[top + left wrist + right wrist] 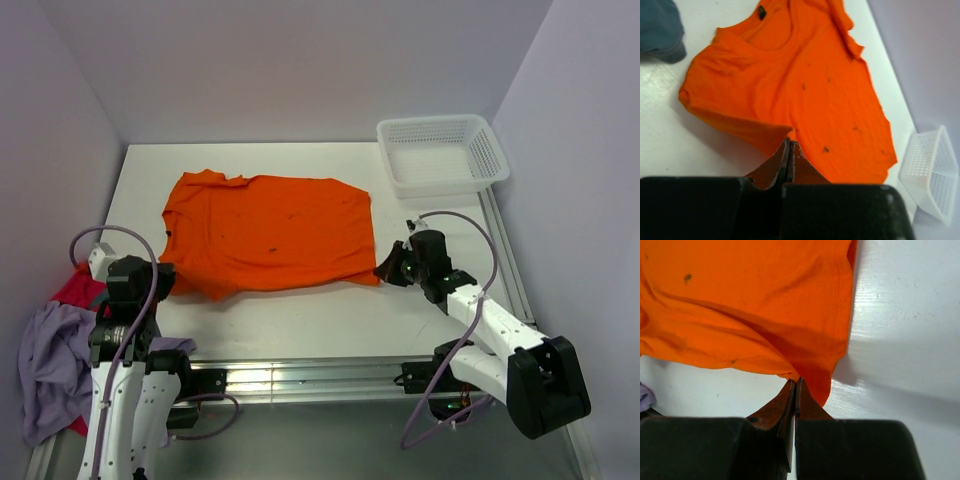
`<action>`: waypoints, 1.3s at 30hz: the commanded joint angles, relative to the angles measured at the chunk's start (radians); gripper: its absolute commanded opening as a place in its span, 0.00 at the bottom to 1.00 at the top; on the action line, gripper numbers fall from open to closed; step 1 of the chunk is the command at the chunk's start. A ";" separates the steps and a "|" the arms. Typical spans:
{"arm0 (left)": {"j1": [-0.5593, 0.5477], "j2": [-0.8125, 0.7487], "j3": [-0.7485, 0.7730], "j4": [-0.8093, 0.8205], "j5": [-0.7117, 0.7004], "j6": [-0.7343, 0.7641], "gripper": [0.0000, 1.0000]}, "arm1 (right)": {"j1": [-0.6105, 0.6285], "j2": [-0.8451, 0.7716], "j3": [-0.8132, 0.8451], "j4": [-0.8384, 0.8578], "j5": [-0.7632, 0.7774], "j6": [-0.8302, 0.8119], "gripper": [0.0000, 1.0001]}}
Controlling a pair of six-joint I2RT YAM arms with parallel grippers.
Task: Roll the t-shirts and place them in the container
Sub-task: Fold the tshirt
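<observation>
A bright orange t-shirt (270, 235) lies spread flat on the white table, collar to the left. My left gripper (168, 277) is shut on the shirt's near left edge; in the left wrist view the fabric (790, 80) rises in a small fold into the closed tips of that gripper (790, 142). My right gripper (386, 270) is shut on the near right corner, and the right wrist view shows the hem (755, 305) pinched between the tips of this gripper (796, 383). A lavender t-shirt (50, 360) and a red t-shirt (80, 290) lie heaped at the left. A grey-blue t-shirt (660, 30) shows in the left wrist view.
A white perforated basket (440, 155) stands at the table's far right corner, also seen as the basket (932, 172) from the left wrist. Lilac walls (300, 60) close in the back and both sides. A metal rail (300, 378) runs along the near edge.
</observation>
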 commanded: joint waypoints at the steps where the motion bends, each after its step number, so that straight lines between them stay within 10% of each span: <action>1: -0.001 0.058 0.055 -0.011 -0.053 -0.003 0.00 | 0.004 0.025 0.031 -0.013 0.027 -0.023 0.00; 39: -0.093 0.635 0.239 0.411 -0.151 0.200 0.00 | 0.010 0.533 0.489 -0.043 0.110 -0.010 0.00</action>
